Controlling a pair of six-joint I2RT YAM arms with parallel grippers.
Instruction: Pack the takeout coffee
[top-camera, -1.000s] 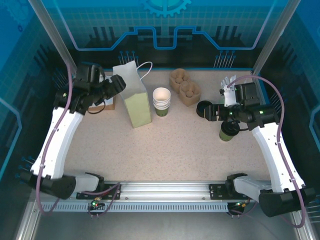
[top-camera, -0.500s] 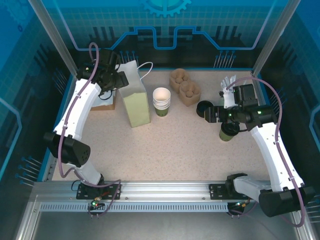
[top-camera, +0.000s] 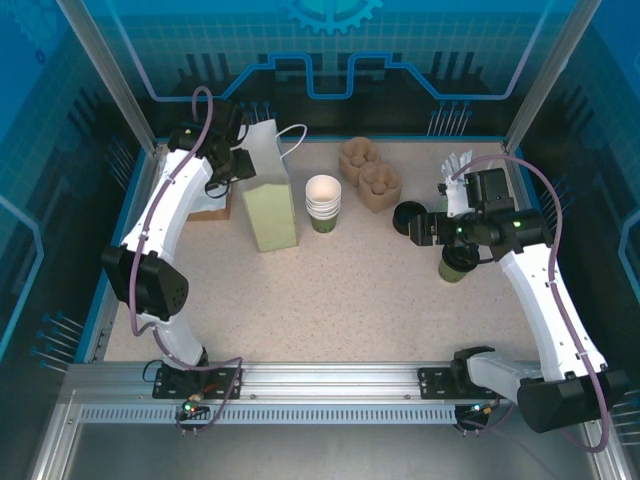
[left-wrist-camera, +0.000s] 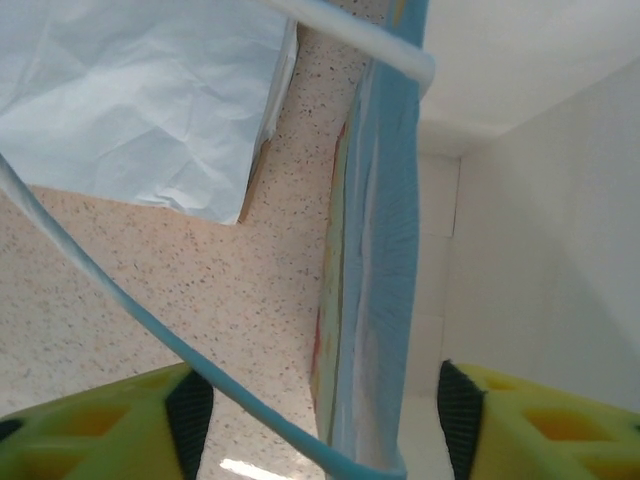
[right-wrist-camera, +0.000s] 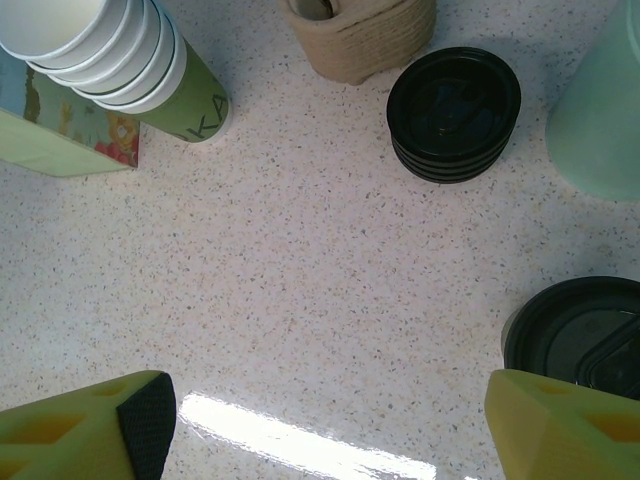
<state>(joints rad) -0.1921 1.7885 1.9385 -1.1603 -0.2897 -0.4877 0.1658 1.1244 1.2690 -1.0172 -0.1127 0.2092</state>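
Near the takeout coffee (top-camera: 456, 267) sit black lids (top-camera: 408, 216) and stacked cups (top-camera: 323, 196).

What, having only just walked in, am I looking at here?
The left tool is open astride the top edge of the paper bag at the back left, one finger inside, one outside. The right tool hangs open above the table beside the lidded takeout coffee, near the stack of black lids. The coffee stands on the table, not yet in the bag.
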